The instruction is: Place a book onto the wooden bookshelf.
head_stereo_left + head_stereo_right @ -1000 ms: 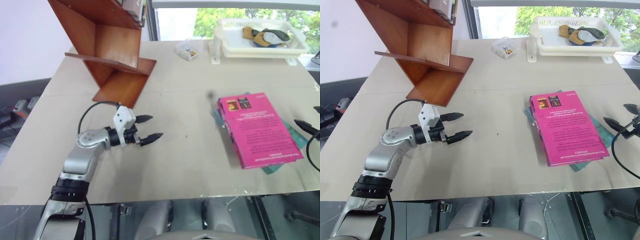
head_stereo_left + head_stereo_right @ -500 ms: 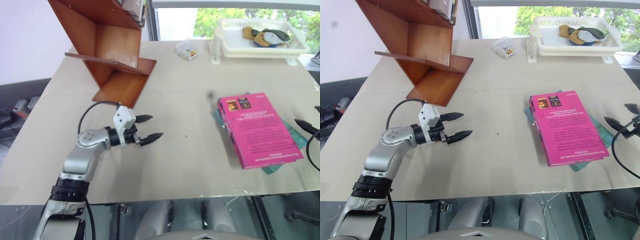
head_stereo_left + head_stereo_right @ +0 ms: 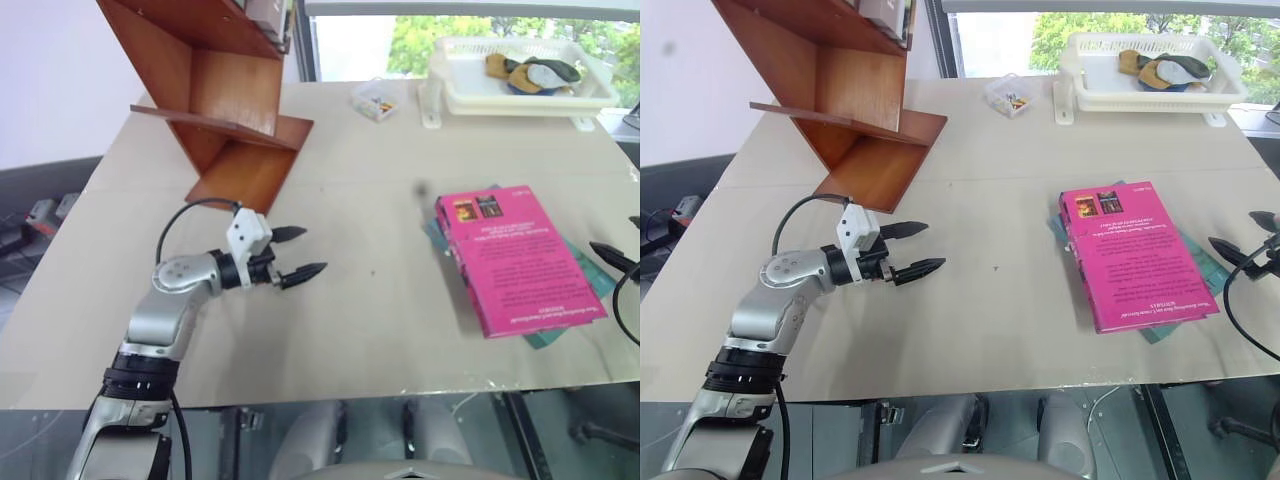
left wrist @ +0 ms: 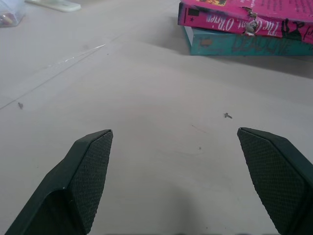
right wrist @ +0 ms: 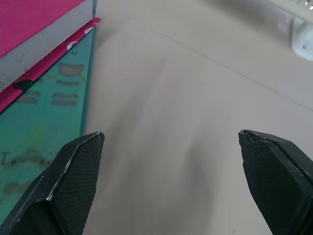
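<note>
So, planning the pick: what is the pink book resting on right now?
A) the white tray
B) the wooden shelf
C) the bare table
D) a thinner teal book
D: the pink book lies flat on a thinner teal book, whose edges stick out beneath it on the table.

I see a bright pink book (image 3: 515,260) with white page edges and two small dark pictures on its cover, lying on a teal book (image 3: 575,280). The wooden bookshelf (image 3: 215,95) is polished reddish-brown. My table (image 3: 370,200) is plain beige. Far back sits a white plastic tray (image 3: 520,90). My gripper fingers (image 4: 80,186) are black with a fine cross-hatched texture.
</note>
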Motion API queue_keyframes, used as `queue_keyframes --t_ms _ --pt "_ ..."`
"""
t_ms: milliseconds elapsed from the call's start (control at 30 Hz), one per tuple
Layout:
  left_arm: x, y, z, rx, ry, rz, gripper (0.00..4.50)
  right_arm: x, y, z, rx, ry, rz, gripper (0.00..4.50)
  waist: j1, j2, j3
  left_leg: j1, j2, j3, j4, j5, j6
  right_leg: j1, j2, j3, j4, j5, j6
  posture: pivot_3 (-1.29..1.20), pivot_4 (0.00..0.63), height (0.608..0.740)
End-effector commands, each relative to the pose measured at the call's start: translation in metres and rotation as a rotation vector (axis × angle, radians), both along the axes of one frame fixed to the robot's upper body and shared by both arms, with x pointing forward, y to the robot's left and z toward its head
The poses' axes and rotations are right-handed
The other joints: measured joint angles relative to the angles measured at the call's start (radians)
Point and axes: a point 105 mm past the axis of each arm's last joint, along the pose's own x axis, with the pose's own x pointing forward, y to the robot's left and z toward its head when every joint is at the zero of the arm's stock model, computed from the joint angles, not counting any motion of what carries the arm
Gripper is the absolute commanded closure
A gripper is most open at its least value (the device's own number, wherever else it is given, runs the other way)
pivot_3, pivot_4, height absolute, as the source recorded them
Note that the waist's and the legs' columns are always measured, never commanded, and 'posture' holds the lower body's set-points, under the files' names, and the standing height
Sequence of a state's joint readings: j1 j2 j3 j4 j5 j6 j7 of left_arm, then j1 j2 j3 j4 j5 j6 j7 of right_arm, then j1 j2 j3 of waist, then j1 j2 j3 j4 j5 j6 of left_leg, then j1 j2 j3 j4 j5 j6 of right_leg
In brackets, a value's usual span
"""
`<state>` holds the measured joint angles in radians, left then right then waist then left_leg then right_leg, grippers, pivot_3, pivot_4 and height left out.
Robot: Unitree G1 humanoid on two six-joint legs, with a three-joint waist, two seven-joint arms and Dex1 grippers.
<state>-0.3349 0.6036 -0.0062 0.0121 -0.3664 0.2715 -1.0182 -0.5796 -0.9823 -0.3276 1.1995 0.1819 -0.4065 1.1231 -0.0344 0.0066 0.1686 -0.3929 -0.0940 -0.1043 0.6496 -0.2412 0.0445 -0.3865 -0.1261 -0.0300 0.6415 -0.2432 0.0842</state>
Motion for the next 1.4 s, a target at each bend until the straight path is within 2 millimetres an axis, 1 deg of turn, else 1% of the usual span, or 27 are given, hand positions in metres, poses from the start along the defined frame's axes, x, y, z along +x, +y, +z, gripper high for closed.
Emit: queue_keyframes --t_ms 33,100,167,233,367,467,567,667,767,800,933,1067,1200,1400 --pt "-0.002 0.006 0.022 -0.028 -0.078 -0.03 0.05 -0.001 -0.011 0.009 -0.057 -0.033 -0.065 0.0 0.0 0.0 0.0 0.0 0.0 0.0 0.0 0.0 0.0 0.0 0.0 0.0 0.0 0.0 0.0 0.0 0.15 0.74" --pt "-0.01 0.004 0.035 -0.094 -0.086 -0.095 0.05 0.001 -0.019 0.0 -0.078 -0.003 -0.149 0.0 -0.001 0.0 0.0 0.0 0.0 0.0 0.0 0.0 0.0 0.0 0.0 0.0 0.0 0.0 0.0 0.0 0.15 0.74" --pt "-0.016 0.004 0.043 -0.131 -0.079 -0.138 0.05 0.004 -0.022 -0.01 -0.058 0.031 -0.207 0.0 -0.001 0.0 0.0 0.0 0.001 0.0 0.0 0.0 0.0 -0.001 0.0 0.0 0.0 0.0 0.0 0.0 0.15 0.74" --pt "-0.018 0.005 0.044 -0.137 -0.067 -0.158 0.05 0.006 -0.02 -0.016 -0.05 0.048 -0.219 0.0 -0.001 0.0 0.0 0.0 0.001 0.0 0.0 0.0 0.0 -0.001 0.001 0.001 0.0 0.0 0.0 0.0 0.15 0.74" --pt "-0.033 0.012 0.052 -0.184 0.005 -0.269 0.05 0.012 -0.009 -0.034 -0.034 0.094 -0.209 0.0 -0.005 -0.001 0.0 0.0 0.001 0.002 0.0 0.0 0.0 0.0 0.001 0.001 0.0 0.0 0.0 0.0 0.15 0.74" --pt "-0.041 0.015 0.054 -0.169 0.001 -0.358 0.05 0.018 -0.008 -0.041 0.009 0.11 -0.262 0.0 -0.008 -0.003 -0.001 0.001 0.002 0.002 0.0 0.0 0.0 0.0 0.002 0.001 0.0 0.0 0.0 0.0 0.15 0.74" --pt "-0.042 0.016 0.054 -0.153 -0.008 -0.377 0.05 0.022 -0.003 -0.044 0.062 0.118 -0.266 0.0 -0.007 -0.004 -0.001 0.002 0.003 0.004 0.0 0.0 0.0 0.0 0.004 0.003 0.0 0.001 -0.001 0.0 0.15 0.74" --pt "-0.04 0.015 0.052 -0.142 -0.013 -0.369 0.05 0.025 0.015 -0.052 0.131 0.145 -0.18 0.0 -0.009 -0.008 -0.002 0.003 0.004 0.005 0.001 0.0 0.0 0.0 0.004 0.004 0.0 0.001 -0.002 0.0 0.15 0.74" --pt "-0.04 0.014 0.05 -0.145 -0.015 -0.361 0.05 0.027 0.034 -0.059 0.232 0.154 -0.112 0.0 -0.011 -0.009 -0.002 0.005 0.008 0.008 0.0 0.0 0.0 0.0 0.008 0.007 0.0 0.002 -0.003 0.0 0.15 0.74" --pt "-0.041 0.013 0.05 -0.148 -0.016 -0.36 0.05 0.027 0.038 -0.061 0.245 0.154 -0.096 0.0 -0.011 -0.01 -0.002 0.006 0.009 0.009 0.0 0.0 0.0 0.0 0.009 0.007 0.0 0.002 -0.003 0.0 0.15 0.74" --pt "-0.042 0.01 0.05 -0.172 -0.019 -0.357 0.05 0.031 0.067 -0.068 0.26 0.145 -0.003 0.0 -0.011 -0.01 -0.002 0.009 0.011 0.012 -0.002 -0.001 0.001 0.001 0.011 0.013 0.001 0.002 -0.003 0.0 0.15 0.74" --pt "-0.041 0.01 0.048 -0.169 -0.018 -0.355 0.05 0.037 0.09 -0.071 0.274 0.145 0.054 0.0 -0.01 -0.011 -0.003 0.012 0.011 0.014 -0.002 -0.003 0.004 0.0 0.013 0.018 0.001 0.003 -0.004 0.0 0.15 0.74" --pt "-0.039 0.01 0.049 -0.163 -0.021 -0.357 0.05 0.045 0.118 -0.066 0.302 0.117 0.127 0.0 -0.01 -0.012 -0.003 0.012 0.012 0.015 -0.002 -0.003 0.004 0.0 0.014 0.019 0.001 0.004 -0.005 0.0 0.15 0.74" --pt "-0.039 0.009 0.048 -0.159 -0.019 -0.359 0.05 0.052 0.149 -0.067 0.309 0.121 0.204 0.0 -0.007 -0.012 -0.003 0.012 0.013 0.015 -0.002 -0.003 0.003 -0.001 0.015 0.019 0.001 0.005 -0.006 0.0 0.15 0.74"
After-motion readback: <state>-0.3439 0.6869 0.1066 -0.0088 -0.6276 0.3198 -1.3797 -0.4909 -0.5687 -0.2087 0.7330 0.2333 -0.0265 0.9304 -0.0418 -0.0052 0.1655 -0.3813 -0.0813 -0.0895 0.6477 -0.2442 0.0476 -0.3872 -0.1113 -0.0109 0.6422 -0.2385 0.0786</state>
